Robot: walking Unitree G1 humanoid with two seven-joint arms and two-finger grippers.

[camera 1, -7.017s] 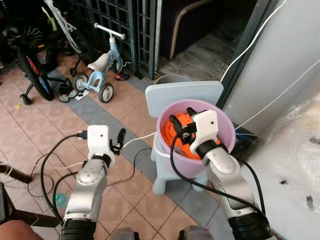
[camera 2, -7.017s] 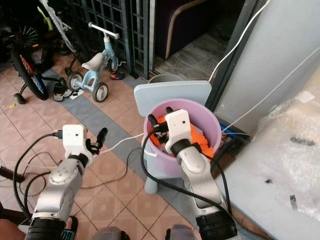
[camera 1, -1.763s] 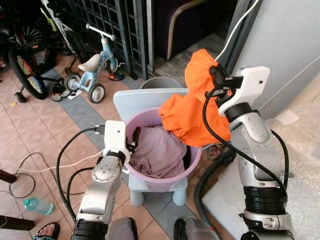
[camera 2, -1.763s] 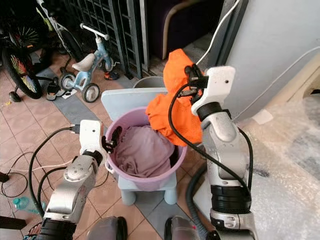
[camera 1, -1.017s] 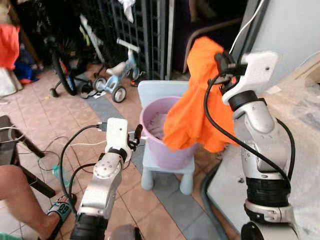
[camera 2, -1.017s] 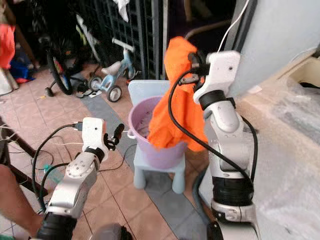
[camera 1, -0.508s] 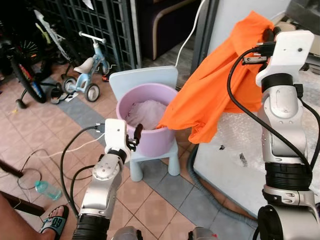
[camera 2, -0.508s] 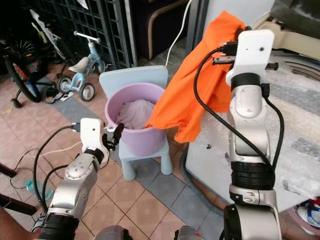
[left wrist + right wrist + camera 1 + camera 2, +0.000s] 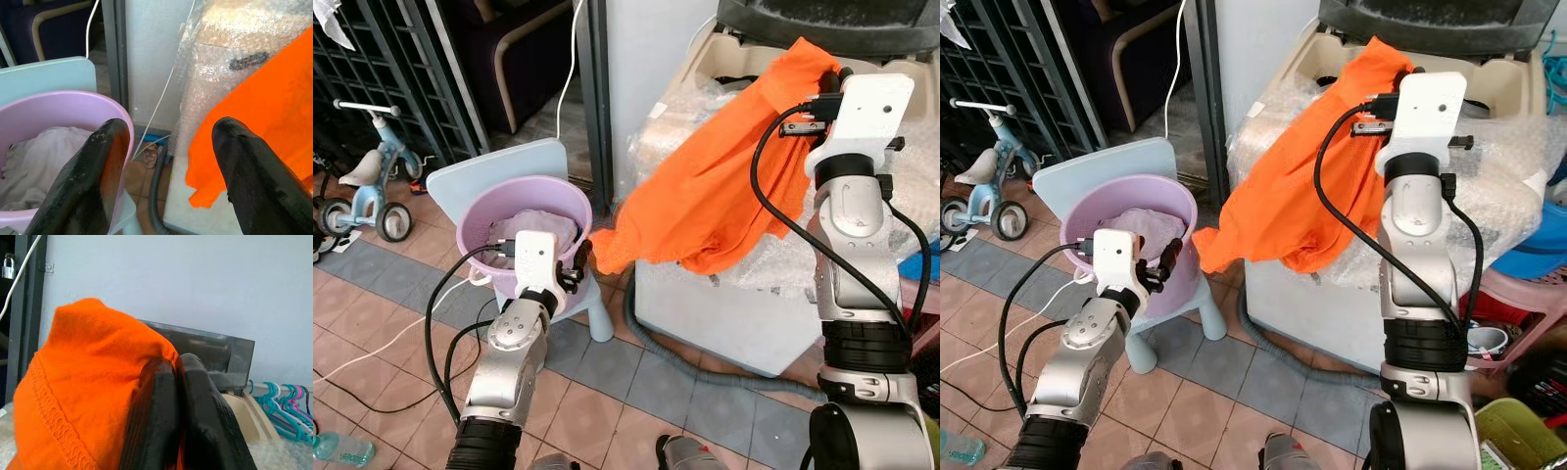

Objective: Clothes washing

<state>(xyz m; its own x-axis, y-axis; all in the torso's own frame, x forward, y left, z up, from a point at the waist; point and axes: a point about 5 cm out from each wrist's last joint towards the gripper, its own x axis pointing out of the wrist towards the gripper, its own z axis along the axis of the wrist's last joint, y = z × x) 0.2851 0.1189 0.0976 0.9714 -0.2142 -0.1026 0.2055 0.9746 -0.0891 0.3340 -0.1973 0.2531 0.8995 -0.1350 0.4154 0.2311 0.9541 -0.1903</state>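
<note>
Hanging from right hand, orange shirt drapes over washer.

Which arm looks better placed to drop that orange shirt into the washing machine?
The right. Its claw is shut on the orange shirt, held up over the washing machine. The left claw is open, low by the purple tub.

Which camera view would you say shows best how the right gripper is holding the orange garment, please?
The right wrist view: the right gripper has its jaws pinched shut on a fold of the orange garment, seen up close. The eye views show the whole garment draped over the bubble-wrapped washing machine, the grip itself small. The left wrist view shows its hanging edge.
</note>
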